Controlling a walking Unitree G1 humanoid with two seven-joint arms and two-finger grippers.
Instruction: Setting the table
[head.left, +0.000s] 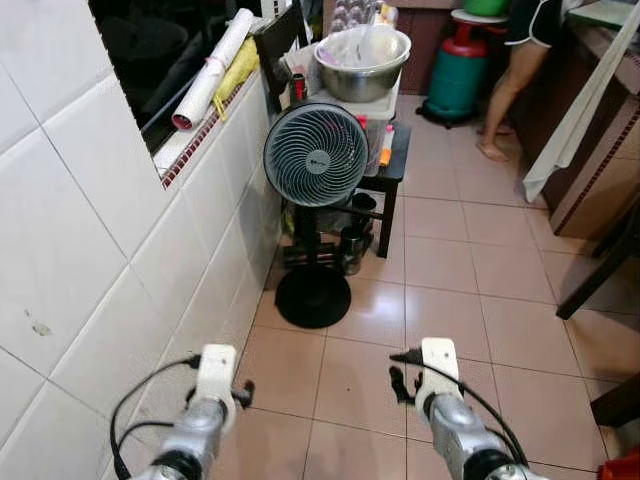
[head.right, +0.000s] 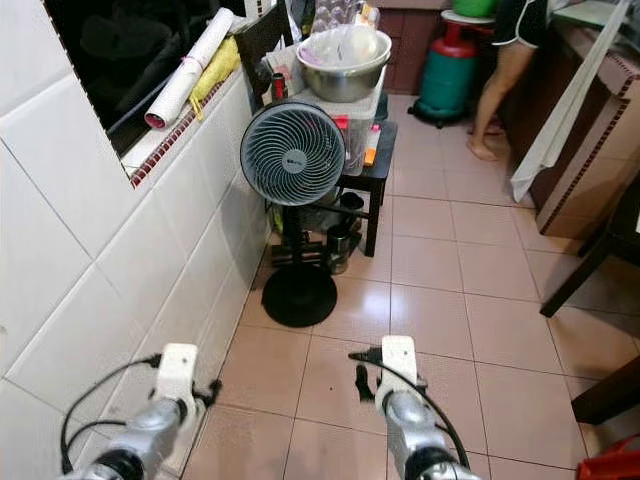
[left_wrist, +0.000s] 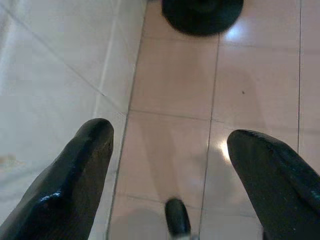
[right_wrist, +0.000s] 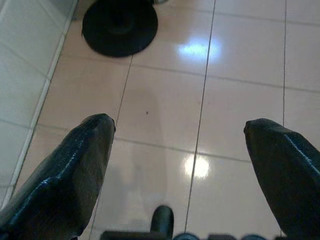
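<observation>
My left gripper (left_wrist: 170, 132) is open over the pinkish floor tiles beside the white tiled wall, with nothing between its fingers. My right gripper (right_wrist: 180, 122) is open too, above bare floor tiles. Both silver arms reach forward low in the eye views, the left arm (head.left: 200, 425) near the wall and the right arm (head.left: 450, 415) further out. A large steel bowl (head.left: 362, 62) covered with clear plastic sits on a white box on a dark stool (head.left: 390, 170) ahead. Dark table legs (head.left: 600, 280) stand at the right edge.
A standing fan (head.left: 316, 155) with a round black base (head.left: 313, 296) stands by the wall ahead. A green gas cylinder (head.left: 458, 75) and a person's bare legs (head.left: 505, 95) are at the far end. Wooden cabinets (head.left: 590, 170) line the right. Cups sit under the stool.
</observation>
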